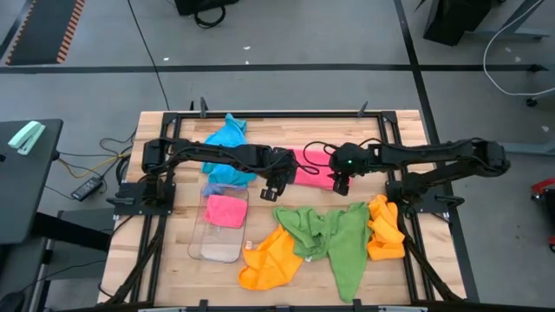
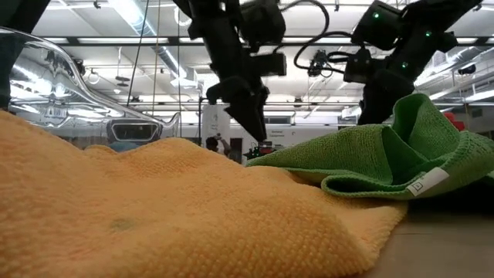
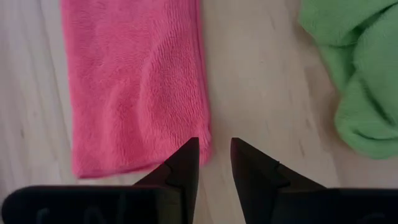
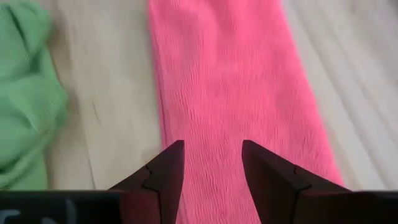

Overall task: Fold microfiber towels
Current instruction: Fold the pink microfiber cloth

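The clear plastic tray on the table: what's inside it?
A folded pink microfiber towel lies in the far end of the clear plastic tray; the near end looks bare. Anything beneath that towel is hidden.

My count, quick: 2 arms, 2 tools, left tool (image 1: 276, 190) & right tool (image 1: 340, 184). Towels: 6 total on the bench (image 1: 156, 269). Pink x2: one folded strip (image 1: 314, 168) btwn my tools, one small folded pink towel (image 1: 225, 211) in the tray. Blue x1 (image 1: 227, 152). Green x1 (image 1: 334, 236). Orange x2: one orange towel (image 1: 270, 258) front-centre, another orange towel (image 1: 385, 229) on my right side. Clear tray x1 (image 1: 217, 244). Bench x1. Can't tell if any more are tucked under the green.
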`<state>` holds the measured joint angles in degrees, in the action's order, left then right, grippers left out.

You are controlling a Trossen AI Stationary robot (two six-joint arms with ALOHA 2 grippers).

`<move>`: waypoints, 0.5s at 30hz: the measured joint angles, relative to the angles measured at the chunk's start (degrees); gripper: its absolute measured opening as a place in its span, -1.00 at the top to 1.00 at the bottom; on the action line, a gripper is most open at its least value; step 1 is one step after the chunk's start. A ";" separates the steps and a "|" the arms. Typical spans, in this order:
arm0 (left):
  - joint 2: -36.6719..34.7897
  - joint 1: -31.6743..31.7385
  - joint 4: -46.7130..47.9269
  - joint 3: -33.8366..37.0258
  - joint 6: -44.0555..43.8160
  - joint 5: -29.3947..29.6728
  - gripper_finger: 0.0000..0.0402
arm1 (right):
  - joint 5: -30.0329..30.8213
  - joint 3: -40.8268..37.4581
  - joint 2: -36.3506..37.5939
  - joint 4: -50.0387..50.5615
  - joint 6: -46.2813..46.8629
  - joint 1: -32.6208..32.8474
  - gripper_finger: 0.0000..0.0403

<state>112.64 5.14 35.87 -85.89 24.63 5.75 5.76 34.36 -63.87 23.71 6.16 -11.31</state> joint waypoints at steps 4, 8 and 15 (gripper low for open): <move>2.96 0.18 0.59 0.07 3.69 0.15 0.46 | 0.59 -3.21 2.32 -3.25 1.52 0.91 0.16; 4.58 -0.51 0.06 0.05 10.55 4.00 0.39 | 2.21 -5.79 3.32 -6.72 3.21 3.38 0.16; 5.81 -1.28 -0.08 0.07 25.20 7.73 0.11 | 3.87 -6.42 3.49 -8.70 4.38 6.93 0.16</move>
<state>118.46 3.86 35.79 -85.82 49.84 13.48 9.63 27.94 -60.38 15.01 10.54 -4.38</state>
